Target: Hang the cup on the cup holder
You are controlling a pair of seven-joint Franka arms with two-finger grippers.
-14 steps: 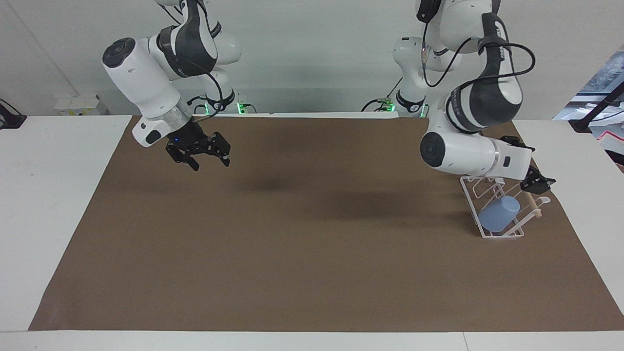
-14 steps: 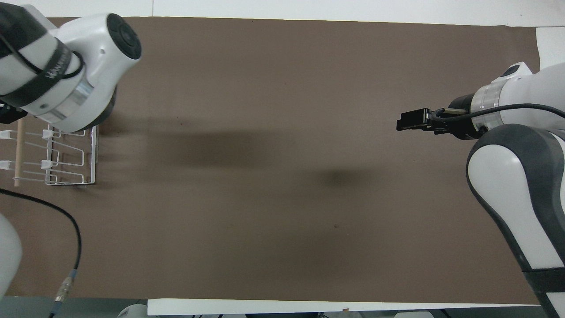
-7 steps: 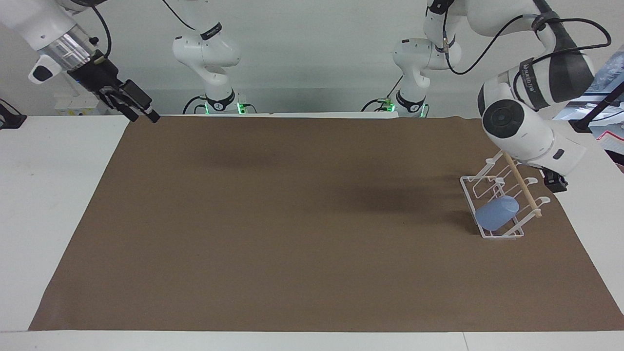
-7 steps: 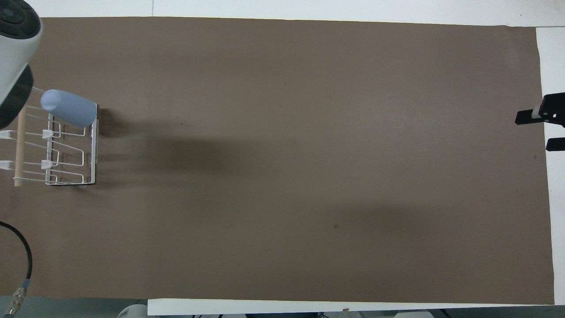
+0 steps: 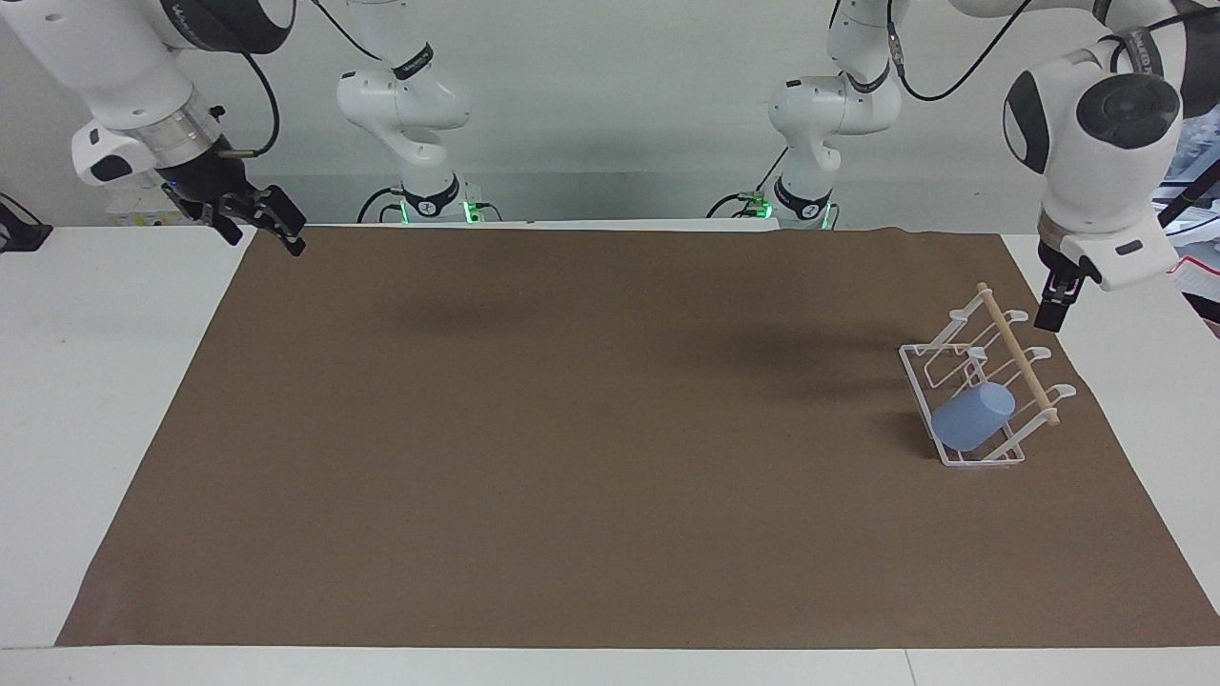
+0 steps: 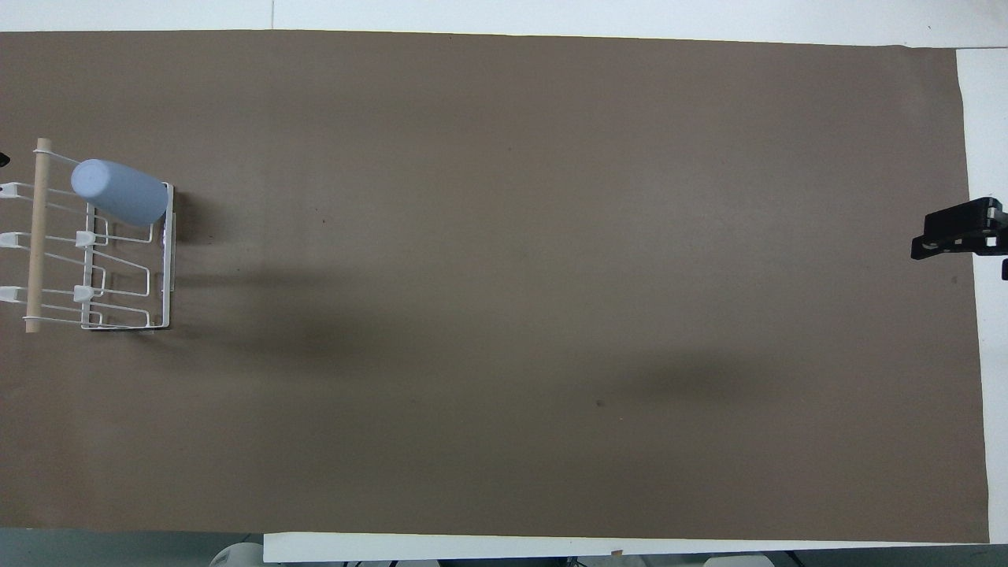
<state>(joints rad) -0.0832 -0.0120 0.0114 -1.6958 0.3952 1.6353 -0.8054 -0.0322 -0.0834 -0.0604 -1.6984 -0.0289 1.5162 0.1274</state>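
The light-blue cup (image 5: pixel 972 416) hangs tilted, mouth down, on a prong of the white wire cup holder (image 5: pixel 982 462). It is at the end of the holder farthest from the robots. In the overhead view the cup (image 6: pixel 120 191) lies over the holder (image 6: pixel 167 260) next to the wooden dowel (image 6: pixel 35 236). My left gripper (image 5: pixel 1053 307) hangs in the air over the mat's edge, beside the holder and clear of it. My right gripper (image 5: pixel 267 236) is open and empty over the middle of the mat's edge at the right arm's end (image 6: pixel 965 240).
A brown mat (image 5: pixel 572 429) covers most of the white table (image 5: pixel 95 381). The holder stands near the mat's edge at the left arm's end. Both arm bases stand at the robots' side of the table.
The left arm has turned and moved a little way clear of the cup holder, leaving the cup on the prong. The right gripper has pulled back to the middle of the mat's end edge.
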